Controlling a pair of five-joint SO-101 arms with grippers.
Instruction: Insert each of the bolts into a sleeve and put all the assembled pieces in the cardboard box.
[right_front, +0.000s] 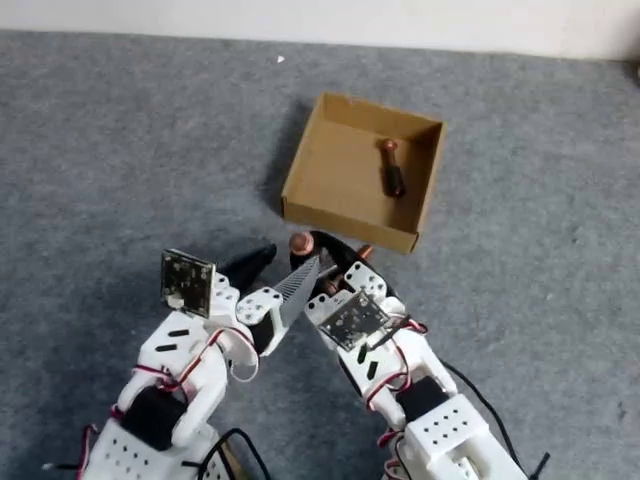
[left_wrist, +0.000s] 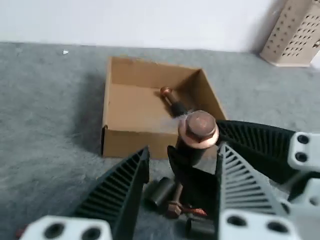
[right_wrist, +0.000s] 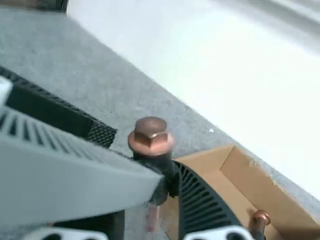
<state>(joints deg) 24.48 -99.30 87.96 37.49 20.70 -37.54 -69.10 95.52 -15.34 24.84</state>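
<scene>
Your cardboard box (right_front: 350, 226) holds one assembled piece (right_front: 392, 168). Just before its near wall, the right gripper (right_front: 308, 248) holds a sleeved bolt (right_front: 299, 242) upright; under it lie a loose sleeve (left_wrist: 159, 192) and a loose bolt (left_wrist: 180, 207).

Left end effector (left_wrist: 182, 150) spread wide, right end effector (right_wrist: 166, 181) clamped on bolt (right_wrist: 151, 136)

Carpeted indoor room, grey carpet (right_front: 100, 150), white wall (left_wrist: 150, 20), perforated beige bin (left_wrist: 295, 32) by wall

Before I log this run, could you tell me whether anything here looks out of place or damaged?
Nothing stands out. One assembled piece lies inside the cardboard box, the right gripper holds a bolt upright, and only a small white speck lies beyond the box.
</scene>
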